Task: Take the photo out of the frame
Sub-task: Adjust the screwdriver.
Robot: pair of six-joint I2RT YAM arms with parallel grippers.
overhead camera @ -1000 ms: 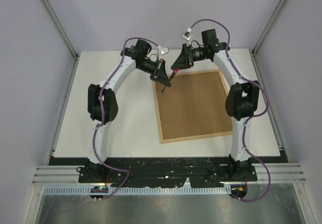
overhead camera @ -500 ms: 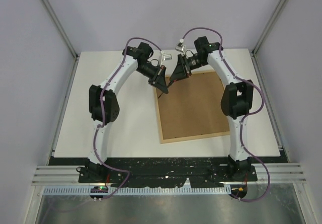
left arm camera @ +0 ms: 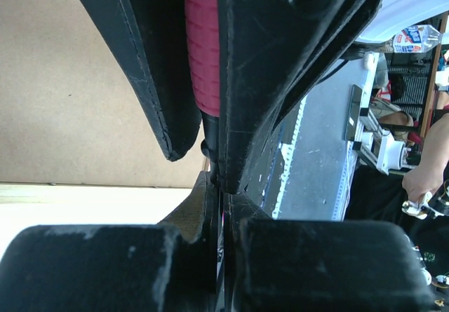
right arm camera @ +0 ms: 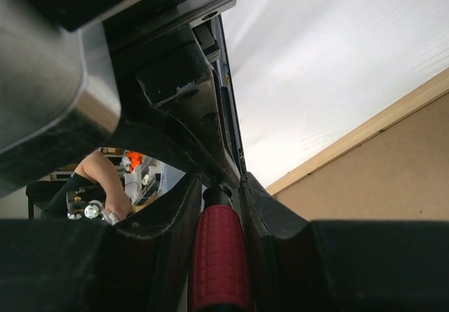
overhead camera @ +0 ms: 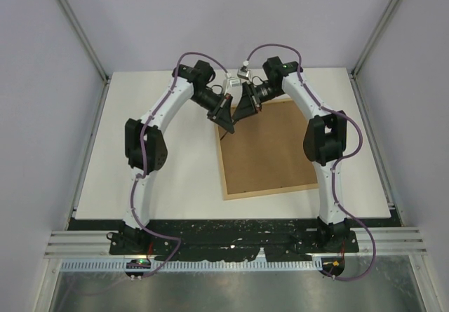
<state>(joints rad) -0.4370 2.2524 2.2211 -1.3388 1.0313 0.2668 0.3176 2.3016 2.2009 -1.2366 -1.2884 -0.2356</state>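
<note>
Flat on the white bench (overhead camera: 161, 123) lies the frame (overhead camera: 270, 151), back side up. It is a large rectangle of plain brown fibreboard bordered all round by a thin strip of light wood, and its picture side is turned down out of sight. It sits a little askew on the right half of the bench, with its near edge sloping slightly away toward the right. Its right side passes under the right arm's forearm. In the left wrist view the fibreboard fills the upper left as an even, matte tan surface, with the pale wood strip and then the white bench below it. In the right wrist view the same wood strip runs diagonally between the brown panel and the bench. Both arms reach in over the frame's far left corner, where the left gripper (overhead camera: 227, 121) and the right gripper (overhead camera: 237, 114) meet nose to nose well above it. Between them is a red-handled tool (right arm camera: 219, 256), its grip a ribbed red cylinder ending in a short black neck. The right gripper is clamped on the red grip, with its black fingers (right arm camera: 280, 235) against the grip on both sides. The left gripper is pinched closed, its fingers (left arm camera: 105, 270) leaving only a slit into which the tool's black end runs. Whether the tool touches the frame, I cannot tell.
</note>
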